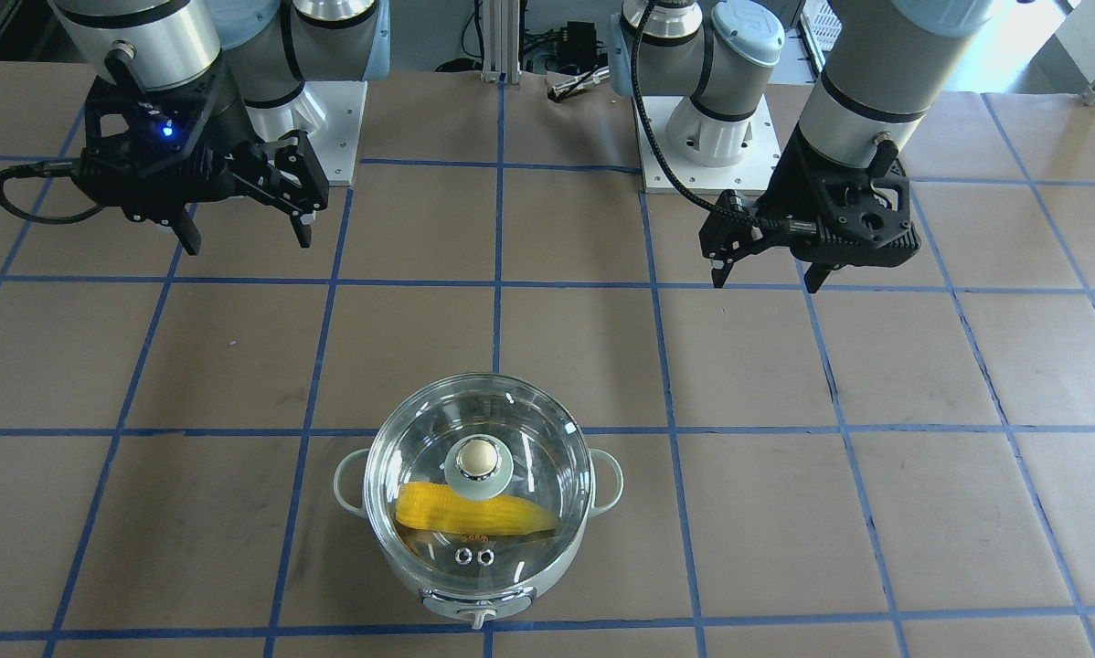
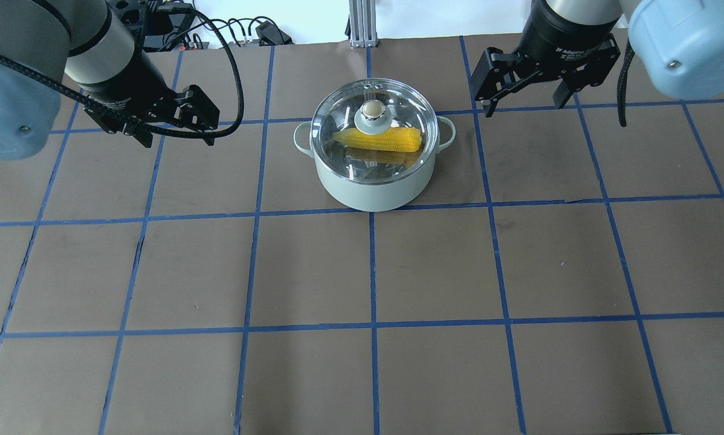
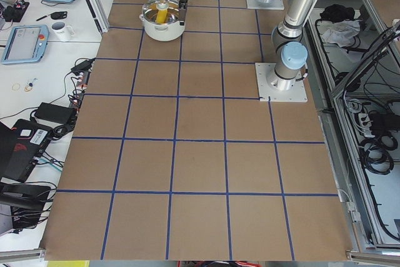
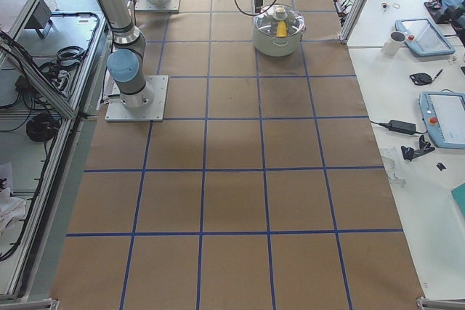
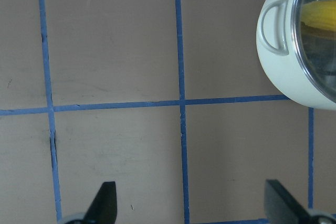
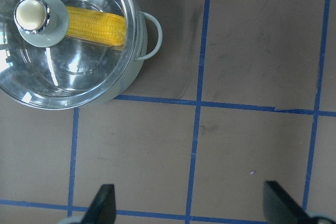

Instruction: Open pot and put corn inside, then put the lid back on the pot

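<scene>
Left hand (image 1: 767,281) spread, right hand (image 1: 248,243) spread, both aloft

We see bright, even indoor light across the table (image 2: 434,272), and the shadows are soft. A faint dark patch lies on the table just beside the pot (image 2: 371,187). White glare streaks the lid (image 1: 529,439) near its rim. Beyond the pot, the overhead view's background blows out to white. Focus is sharp around the pot, though the side views show it too small for detail.
</scene>
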Motion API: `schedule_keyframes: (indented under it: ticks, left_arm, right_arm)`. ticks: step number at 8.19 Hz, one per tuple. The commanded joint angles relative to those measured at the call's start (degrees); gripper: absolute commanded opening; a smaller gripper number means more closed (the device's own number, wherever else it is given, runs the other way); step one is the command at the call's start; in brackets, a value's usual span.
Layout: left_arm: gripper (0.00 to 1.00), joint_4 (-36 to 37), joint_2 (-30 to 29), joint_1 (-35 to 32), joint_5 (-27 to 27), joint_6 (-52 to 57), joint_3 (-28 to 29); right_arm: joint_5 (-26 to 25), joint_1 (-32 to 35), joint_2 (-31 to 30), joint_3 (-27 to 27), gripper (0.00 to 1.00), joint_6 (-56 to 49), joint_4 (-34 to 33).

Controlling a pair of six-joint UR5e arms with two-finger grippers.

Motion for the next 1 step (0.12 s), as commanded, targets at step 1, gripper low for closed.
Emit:
schedule_keyframes:
  ticks: [1]
  left_arm:
    - [1.00,0.1,-0.3,-0.1,0.0,0.0,0.1]
  right_arm:
    - [0.0,0.0,0.0,0.1,1.00,0.0,-0.1]
